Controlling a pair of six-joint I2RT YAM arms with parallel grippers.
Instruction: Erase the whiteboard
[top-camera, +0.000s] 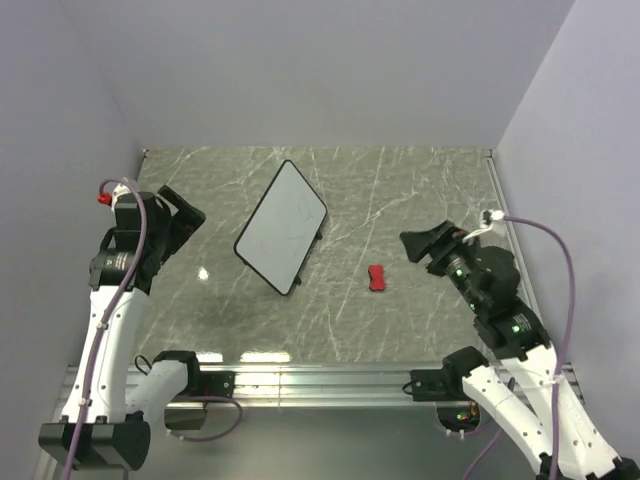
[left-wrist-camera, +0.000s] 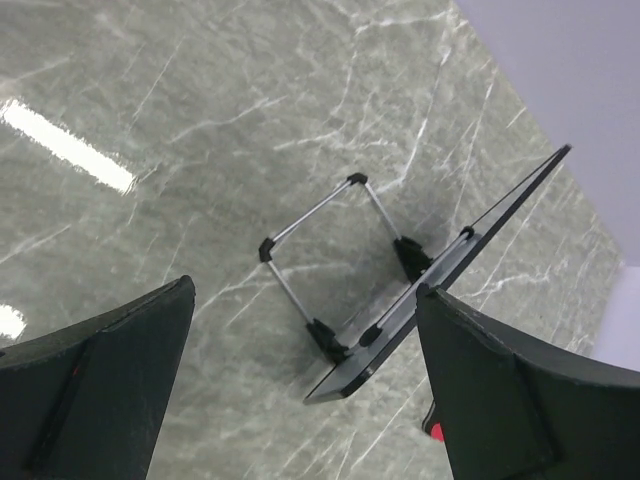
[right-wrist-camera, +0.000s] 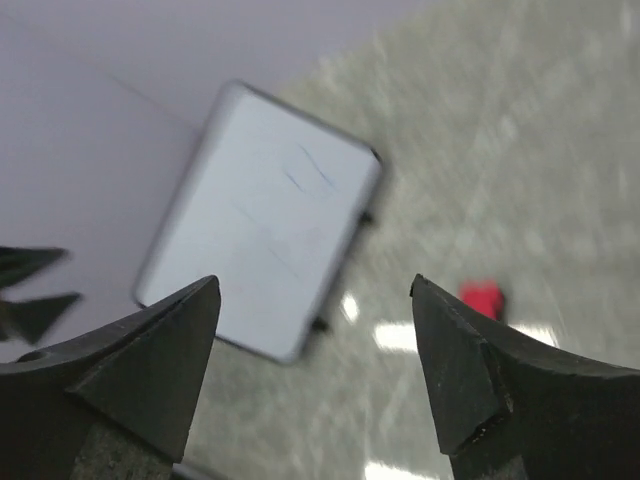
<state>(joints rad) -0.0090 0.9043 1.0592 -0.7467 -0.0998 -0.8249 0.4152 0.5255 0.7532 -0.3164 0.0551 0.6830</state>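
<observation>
Because the whiteboard (top-camera: 281, 227), propped tilted between left gripper (top-camera: 185, 212) and right gripper (top-camera: 418, 243) (both spread, empty), looks light, stiff and tippy, brace its frame edge.

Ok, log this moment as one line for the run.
whiteboard: propped on stand, faint scribbles | eraser: lying free, between whiteboard and right gripper | left gripper: open, empty | right gripper: open, empty | erasing: not started

The table (top-camera: 420, 200) is grey-green marble-patterned stone with thin white veins and a few bright glare patches. Left of centre the whiteboard (top-camera: 281, 227) stands on it, tilted back on its stand (left-wrist-camera: 322, 332) with faint scribbles on its face. A small red eraser (top-camera: 377, 278) lies flat to the right and nearer, well apart from the board.
</observation>
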